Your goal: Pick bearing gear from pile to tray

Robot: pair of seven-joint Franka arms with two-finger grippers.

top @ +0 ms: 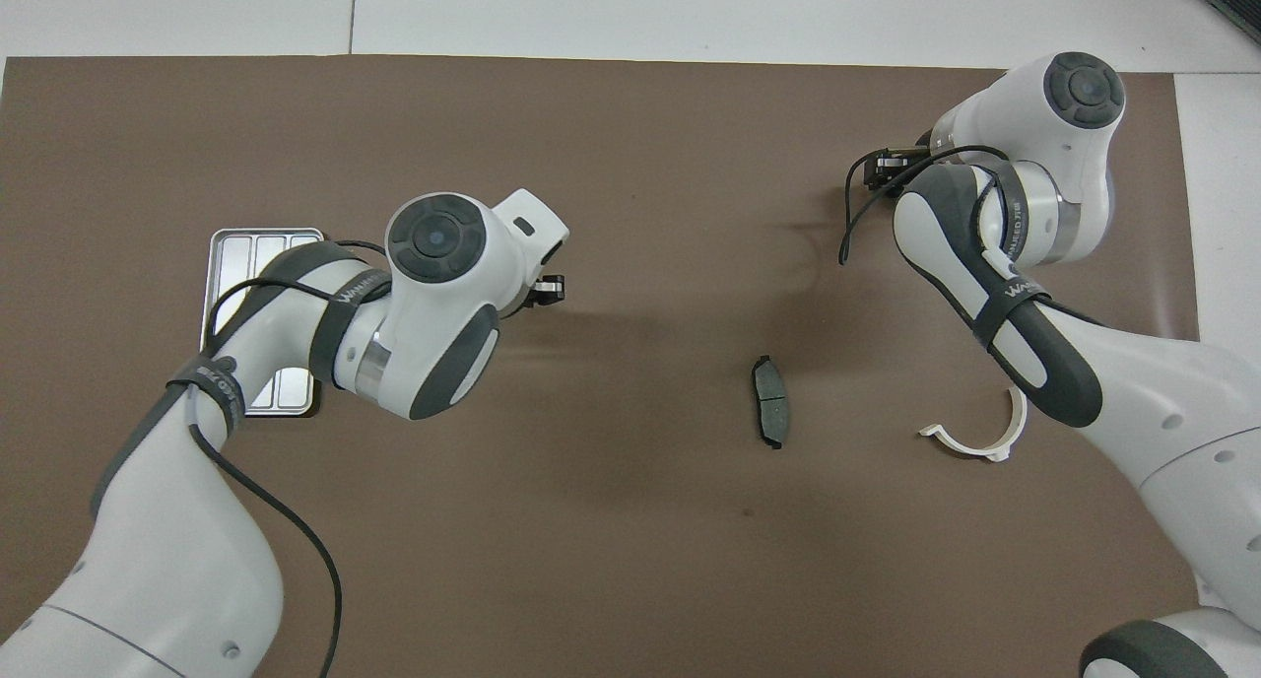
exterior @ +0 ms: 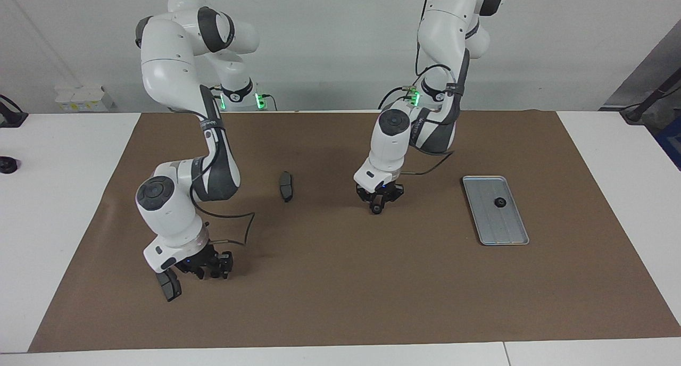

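My left gripper [exterior: 377, 206] is shut on a small black round bearing gear [exterior: 376, 210] and holds it just over the brown mat, mid-table. In the overhead view only the tip of the left gripper [top: 550, 289] shows past its wrist. The silver tray [exterior: 497, 211] lies toward the left arm's end, with another black gear [exterior: 500, 202] in it; in the overhead view the left arm covers much of the tray [top: 258, 249]. My right gripper [exterior: 211, 272] is low on the mat at the pile, its fingers drawing in on a small black piece I can barely make out.
A dark brake pad [exterior: 169, 286] lies right beside the right gripper. A second brake pad [exterior: 286, 185] lies mid-mat between the arms. A white half-ring bracket [top: 975, 440] sits nearer the robots, under the right arm. A brown mat [exterior: 340, 281] covers the table.
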